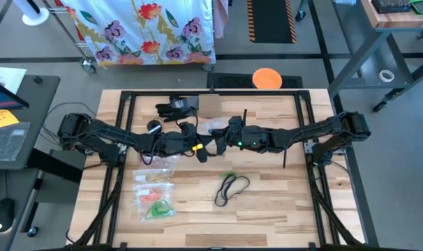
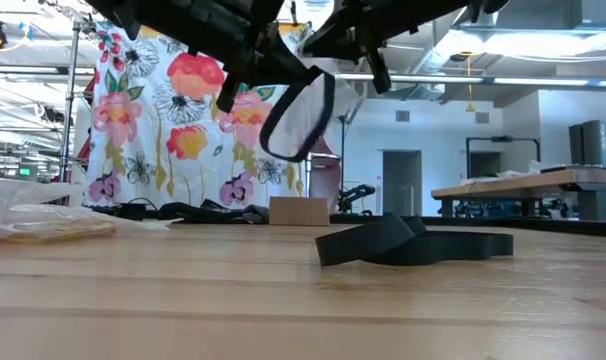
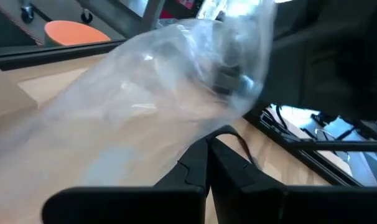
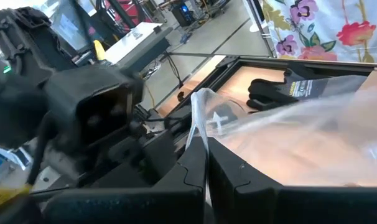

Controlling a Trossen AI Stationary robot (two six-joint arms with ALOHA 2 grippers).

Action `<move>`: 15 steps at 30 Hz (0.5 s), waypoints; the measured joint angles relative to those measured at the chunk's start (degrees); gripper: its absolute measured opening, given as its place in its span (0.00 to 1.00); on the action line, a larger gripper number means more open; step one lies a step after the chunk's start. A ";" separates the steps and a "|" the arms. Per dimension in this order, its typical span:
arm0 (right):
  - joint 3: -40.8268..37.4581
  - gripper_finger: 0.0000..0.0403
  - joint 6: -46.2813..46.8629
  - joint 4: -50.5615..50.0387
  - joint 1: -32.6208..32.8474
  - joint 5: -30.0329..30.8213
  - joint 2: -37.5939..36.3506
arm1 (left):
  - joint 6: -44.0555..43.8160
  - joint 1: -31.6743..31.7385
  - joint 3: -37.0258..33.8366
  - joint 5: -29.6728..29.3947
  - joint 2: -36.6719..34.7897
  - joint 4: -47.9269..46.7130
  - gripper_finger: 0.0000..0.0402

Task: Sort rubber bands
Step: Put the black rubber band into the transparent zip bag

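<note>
My left claw (image 3: pixel 207 163) clamps a black rubber band and my right claw (image 4: pixel 206 163) one clear bag (image 3: pixel 176 81) above the counter (image 1: pixel 281 202).

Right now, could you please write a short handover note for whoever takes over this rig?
Left gripper: shut on a black rubber band, raised over mid-table.
Right gripper: shut on the clear plastic bag, opposite the left.
Other black rubber bands: loose on the table, front centre.
Bags with orange and green bands: front left.
Done: some colours look bagged.
Left: likely bag the black bands.
</note>
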 joint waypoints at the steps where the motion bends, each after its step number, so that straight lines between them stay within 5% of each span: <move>1: 0.00 0.00 -0.45 0.01 0.14 0.10 0.00 | -0.15 0.06 0.00 -0.29 0.00 0.02 0.00; 15: 0.00 0.00 -1.44 -2.34 1.78 2.71 0.00 | -0.03 -0.61 0.00 -9.26 0.00 2.14 0.00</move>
